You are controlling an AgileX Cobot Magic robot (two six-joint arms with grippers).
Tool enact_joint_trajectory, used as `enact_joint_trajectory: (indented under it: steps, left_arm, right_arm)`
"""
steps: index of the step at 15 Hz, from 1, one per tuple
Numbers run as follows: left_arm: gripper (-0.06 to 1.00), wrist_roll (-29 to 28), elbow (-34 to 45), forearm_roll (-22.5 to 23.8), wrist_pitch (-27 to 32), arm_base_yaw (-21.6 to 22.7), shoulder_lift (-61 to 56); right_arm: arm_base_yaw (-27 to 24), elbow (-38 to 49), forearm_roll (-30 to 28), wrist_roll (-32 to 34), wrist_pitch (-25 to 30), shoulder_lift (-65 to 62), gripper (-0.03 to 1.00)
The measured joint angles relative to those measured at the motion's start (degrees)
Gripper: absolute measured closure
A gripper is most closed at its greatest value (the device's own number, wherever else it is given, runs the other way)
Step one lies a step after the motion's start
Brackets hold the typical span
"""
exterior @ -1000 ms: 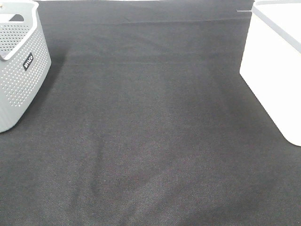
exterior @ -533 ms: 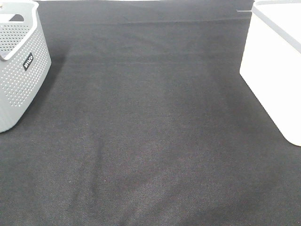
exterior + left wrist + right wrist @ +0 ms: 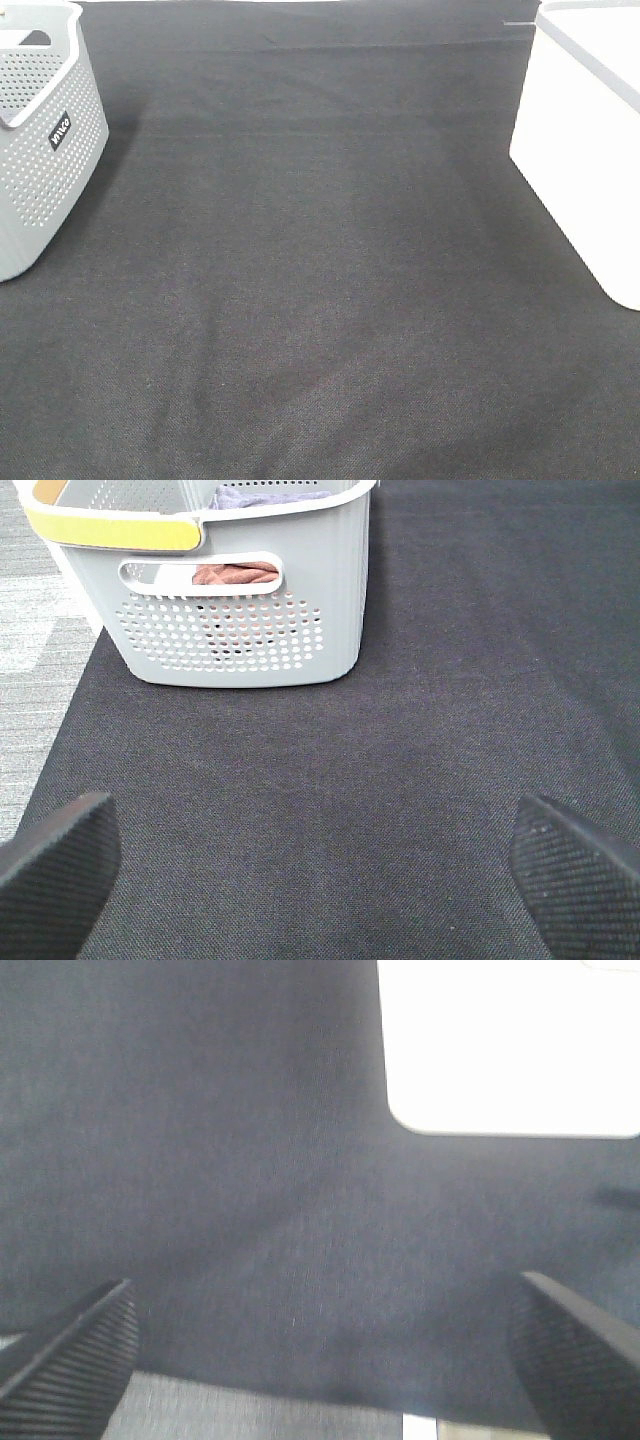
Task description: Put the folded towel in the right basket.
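Observation:
The white right basket (image 3: 590, 140) stands at the right edge of the black cloth; it also shows in the right wrist view (image 3: 505, 1045). No folded towel lies on the cloth in any view. Crumpled brown and purple cloths (image 3: 235, 573) show inside the grey perforated left basket (image 3: 45, 140), also in the left wrist view (image 3: 240, 620). My left gripper (image 3: 320, 870) is open and empty, above bare cloth a short way from the grey basket. My right gripper (image 3: 320, 1345) is open and empty, above bare cloth near the white basket. Neither arm shows in the exterior view.
The black cloth (image 3: 320, 280) covers the table between the two baskets. Its edge and a grey striped floor (image 3: 35, 650) show beside the grey basket in the left wrist view. The cloth's edge also shows in the right wrist view (image 3: 260, 1400).

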Motion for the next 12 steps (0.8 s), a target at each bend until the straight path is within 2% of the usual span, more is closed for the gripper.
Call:
enact_joint_trajectory:
  steps: [12]
  left_arm:
    - [-0.04, 0.0, 0.0, -0.1, 0.0, 0.0, 0.0]
  right_arm:
    - [0.0, 0.0, 1.7, 1.4, 0.1, -3.2, 0.00]
